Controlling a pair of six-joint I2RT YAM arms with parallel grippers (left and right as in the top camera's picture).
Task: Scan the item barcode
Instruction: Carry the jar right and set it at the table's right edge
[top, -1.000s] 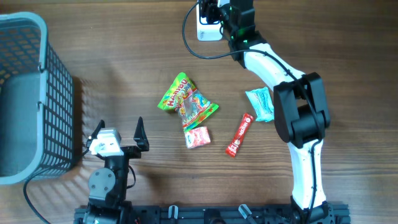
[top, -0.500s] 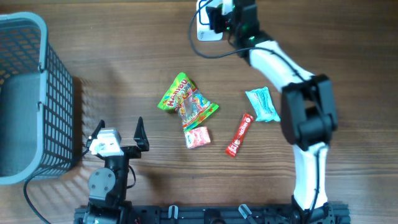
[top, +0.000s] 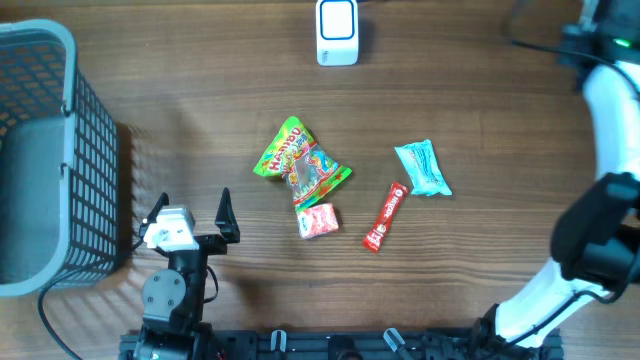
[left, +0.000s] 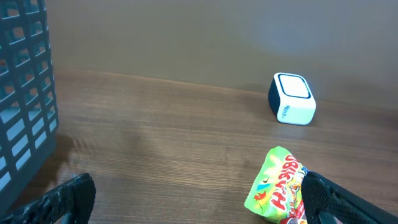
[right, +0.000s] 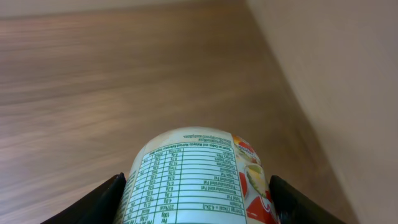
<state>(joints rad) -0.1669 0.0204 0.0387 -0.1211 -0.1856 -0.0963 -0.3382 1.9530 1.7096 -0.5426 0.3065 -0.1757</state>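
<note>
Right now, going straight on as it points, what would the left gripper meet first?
Likely nothing: ahead of the left gripper lies bare table; gummy bag and scanner sit rightward, basket leftward.

**Lighting and image quality: even, diffuse, moderately bright, with no hard glare.**

Overhead view: soft light from above renders the worktop (top: 480, 120) evenly. The basket (top: 40, 60) throws a faint, soft-edged shadow across the wood toward the left jaws. The white scanner (top: 337, 32), well ahead of those jaws, is close to washed out but keeps its outline. Left wrist view: the jaws appear as dark, unfocused shapes in the lower corners. The worktop ahead of them is reasonably sharp, and the basket bars beside them are slightly soft. Right wrist view: the labelled tub (right: 193, 180) between the jaws is in focus, its print visible as distinct lines. The worktop beyond the jaws is smeared and its grain is lost.
</note>
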